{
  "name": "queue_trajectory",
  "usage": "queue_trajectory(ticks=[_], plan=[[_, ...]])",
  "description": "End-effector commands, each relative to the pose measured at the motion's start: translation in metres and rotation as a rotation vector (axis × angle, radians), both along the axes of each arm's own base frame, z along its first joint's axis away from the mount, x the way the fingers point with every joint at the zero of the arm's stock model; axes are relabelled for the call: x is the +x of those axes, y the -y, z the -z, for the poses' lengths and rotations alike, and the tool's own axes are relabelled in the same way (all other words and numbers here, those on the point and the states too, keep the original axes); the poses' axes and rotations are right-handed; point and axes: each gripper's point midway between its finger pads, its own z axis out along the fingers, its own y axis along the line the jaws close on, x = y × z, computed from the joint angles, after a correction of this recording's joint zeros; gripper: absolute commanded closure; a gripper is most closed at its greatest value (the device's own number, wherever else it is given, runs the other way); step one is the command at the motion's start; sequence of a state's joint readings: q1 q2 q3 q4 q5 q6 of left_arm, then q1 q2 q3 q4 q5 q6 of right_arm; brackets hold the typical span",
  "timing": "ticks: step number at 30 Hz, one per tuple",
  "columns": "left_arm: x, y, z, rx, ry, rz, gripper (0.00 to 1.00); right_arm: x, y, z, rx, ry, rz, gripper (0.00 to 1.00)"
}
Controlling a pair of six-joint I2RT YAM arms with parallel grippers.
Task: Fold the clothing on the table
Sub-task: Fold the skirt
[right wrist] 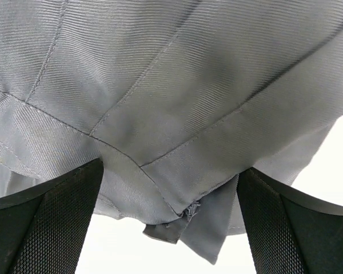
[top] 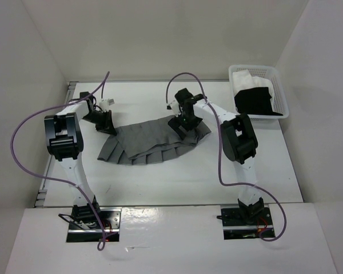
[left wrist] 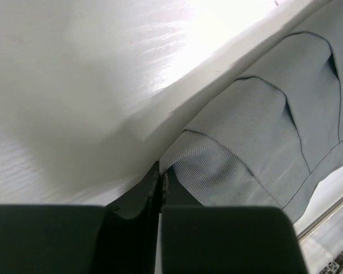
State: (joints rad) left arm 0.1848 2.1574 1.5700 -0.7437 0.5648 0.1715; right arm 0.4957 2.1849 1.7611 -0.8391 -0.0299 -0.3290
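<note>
- Top external: the pleated grey skirt (top: 151, 145) lies spread mid-way across the table (top: 160, 185). The left gripper (top: 107, 127) is at its far-left corner and the right gripper (top: 183, 127) is over its right end; both sets of fingertips are hard to make out. The white basket (top: 281, 94) holds a white garment (top: 248, 80) and a black garment (top: 254, 103).
- Left wrist: jaws pressed together at the skirt's edge; pinched fabric cannot be confirmed.
- Right wrist: jaws spread wide with a skirt corner between them; the rest is cut off.

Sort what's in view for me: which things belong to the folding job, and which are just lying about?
Job: grey pleated skirt; table; left gripper, shut on the skirt's edge; right gripper, open over the skirt.
Lying about: white basket at the far right corner; white garment and black garment in it.
</note>
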Motion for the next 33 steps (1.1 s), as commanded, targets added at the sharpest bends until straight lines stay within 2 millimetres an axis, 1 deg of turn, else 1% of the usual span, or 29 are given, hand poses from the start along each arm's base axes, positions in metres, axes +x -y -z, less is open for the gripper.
queue_trajectory(ticks=[1,2,3,4,5,6,7,8,9,10,12,13,14,15,16,17,18,19,20,21,22,23,24,26,27,29,31,32,33], plan=[[0.007,-0.014,-0.002,0.071,0.043,-0.037,0.98,0.026,0.002,-0.040,0.043,0.156,0.046,0.01],[0.007,-0.014,-0.002,0.071,0.043,-0.037,0.98,0.029,0.001,-0.056,0.054,0.185,0.036,0.01],[0.007,-0.014,-0.002,0.071,0.043,-0.037,0.98,0.034,-0.007,-0.074,0.096,0.209,0.026,0.01],[0.007,-0.015,-0.001,0.079,0.041,-0.039,0.98,0.036,-0.011,-0.087,0.120,0.227,0.010,0.01],[0.005,-0.015,-0.001,0.081,0.037,-0.030,0.98,0.041,-0.014,-0.111,0.170,0.246,0.005,0.01],[0.005,-0.015,-0.001,0.081,0.037,-0.030,0.98,0.043,-0.014,-0.121,0.188,0.251,-0.007,0.01],[0.005,-0.015,-0.001,0.081,0.037,-0.030,0.98,0.048,-0.007,-0.130,0.207,0.255,0.007,0.01],[0.005,-0.016,-0.001,0.083,0.042,-0.022,0.98,0.046,-0.003,-0.136,0.215,0.243,-0.003,0.01],[0.003,-0.016,-0.001,0.084,0.037,-0.014,0.98,0.049,-0.004,-0.153,0.264,0.259,-0.011,0.01],[0.003,-0.014,-0.001,0.075,0.039,-0.012,0.98,0.055,0.009,-0.154,0.272,0.259,0.005,0.01],[0.001,-0.011,-0.002,0.059,0.039,0.003,0.98,0.056,0.018,-0.154,0.318,0.234,0.004,0.01],[0.001,-0.011,-0.002,0.059,0.039,0.003,0.98,0.061,0.036,-0.150,0.332,0.220,0.039,0.01],[0.001,-0.010,-0.003,0.051,0.045,0.013,0.98,0.056,0.043,-0.134,0.345,0.152,0.054,0.01],[0.002,-0.008,-0.007,0.043,0.056,0.015,0.98,0.051,0.042,-0.130,0.393,0.107,0.037,0.01],[0.002,-0.009,-0.007,0.045,0.061,0.022,0.98,0.053,0.055,-0.125,0.408,0.085,0.056,0.01],[0.000,-0.006,-0.008,0.031,0.053,0.024,0.98,0.049,0.058,-0.117,0.424,0.052,0.053,0.01],[0.000,-0.005,-0.009,0.020,0.063,0.038,0.98,0.045,0.061,-0.115,0.442,0.031,0.048,0.01],[-0.004,0.000,-0.010,0.021,0.061,0.057,0.97,0.045,0.061,-0.118,0.485,0.024,0.034,0.01],[-0.006,0.004,-0.012,-0.004,0.062,0.071,0.97,0.041,0.070,-0.115,0.504,-0.001,0.038,0.01],[-0.006,0.003,-0.012,-0.001,0.067,0.079,0.97,0.033,0.073,-0.108,0.526,-0.049,0.042,0.01],[-0.012,0.006,-0.011,-0.016,0.053,0.088,0.97,0.030,0.071,-0.106,0.571,-0.078,0.031,0.01],[-0.011,0.005,-0.014,-0.010,0.069,0.099,0.97,0.027,0.078,-0.099,0.584,-0.106,0.045,0.01],[-0.013,0.007,-0.015,-0.021,0.062,0.101,0.97,0.021,0.077,-0.096,0.593,-0.124,0.021,0.01],[-0.015,0.009,-0.013,-0.030,0.060,0.109,0.97,0.009,0.078,-0.081,0.619,-0.202,0.027,0.01],[-0.016,0.010,-0.018,-0.040,0.068,0.118,0.97,0.007,0.078,-0.078,0.617,-0.208,0.023,0.01],[-0.016,0.012,-0.019,-0.049,0.070,0.119,0.97,-0.001,0.077,-0.070,0.625,-0.237,0.021,0.01],[-0.019,0.012,-0.016,-0.048,0.067,0.128,0.97,-0.005,0.078,-0.062,0.622,-0.259,0.020,0.01],[-0.022,0.012,-0.016,-0.051,0.056,0.127,0.97,-0.009,0.078,-0.054,0.620,-0.284,0.028,0.01],[-0.022,0.012,-0.016,-0.049,0.061,0.134,0.97,-0.009,0.078,-0.054,0.620,-0.284,0.028,0.01]])
